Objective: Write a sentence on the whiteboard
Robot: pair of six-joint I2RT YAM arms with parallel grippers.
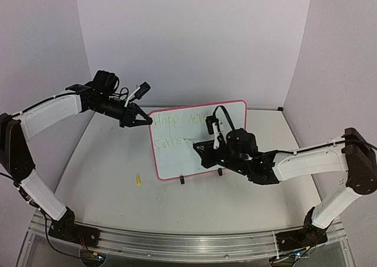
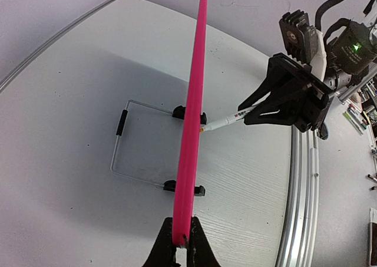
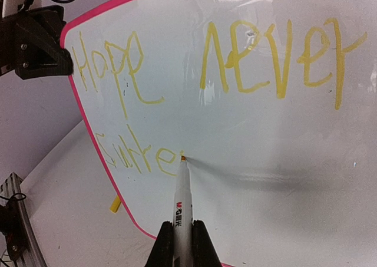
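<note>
I see the board (image 1: 177,160) standing upright on the table (image 1: 118,208), roughly midway between my two arms, leaning back a little on two black clip feet (image 1: 182,180). It has a white face and a pink frame with rounded corners. The left gripper (image 1: 147,121) reaches in from the board's left and pinches the upper left part of the frame, its jaws closed narrowly on the pink edge; in the left wrist view the frame runs straight up from between the fingers. The right gripper (image 1: 203,149) sits in front of the board's lower right half, its jaws clamped on a white marker (image 3: 181,196). The marker's tip touches the board's face. The sentence (image 3: 207,61) is in thin yellow-green strokes on two lines: the top line reads "Hope never", and the lower line so far reads roughly "Surre", with the marker tip just right of its last letter. The rest of the face to the right of the tip is blank. A small yellow piece (image 1: 138,178) lies on the table near the board's lower left corner, apart from it.
</note>
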